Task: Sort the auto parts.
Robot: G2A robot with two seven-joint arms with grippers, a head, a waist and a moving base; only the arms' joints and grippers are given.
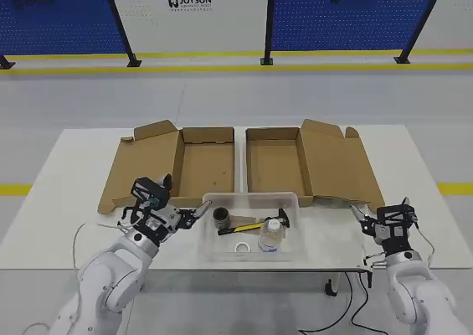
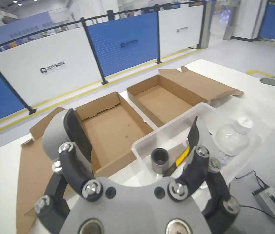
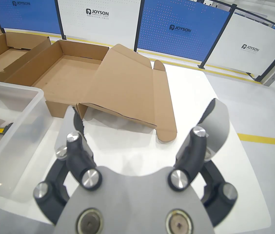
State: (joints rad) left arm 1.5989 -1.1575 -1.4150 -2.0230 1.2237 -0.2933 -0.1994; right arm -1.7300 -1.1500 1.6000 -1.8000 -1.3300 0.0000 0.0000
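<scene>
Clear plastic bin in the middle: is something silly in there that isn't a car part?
Yes. A clear plastic water bottle with a white cap sits in the bin with a dark metal cylinder and a yellow-and-black tool. A drink bottle looks odd among auto parts.

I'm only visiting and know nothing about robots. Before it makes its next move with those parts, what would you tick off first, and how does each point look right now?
1. Left gripper open and empty: ok.
2. Right gripper open and empty: ok.
3. Parts uncovered in the clear bin: ok. A metal sleeve, a yellow-and-black tool and a bottle lie in plain sight.
4. Left cardboard box and right cardboard box open to receive parts: ok.
5. Which part belongs in which box: cannot tell.
6. Left gripper lined up with the metal sleeve: not yet, it is still high, points level and is left of the sleeve.
</scene>
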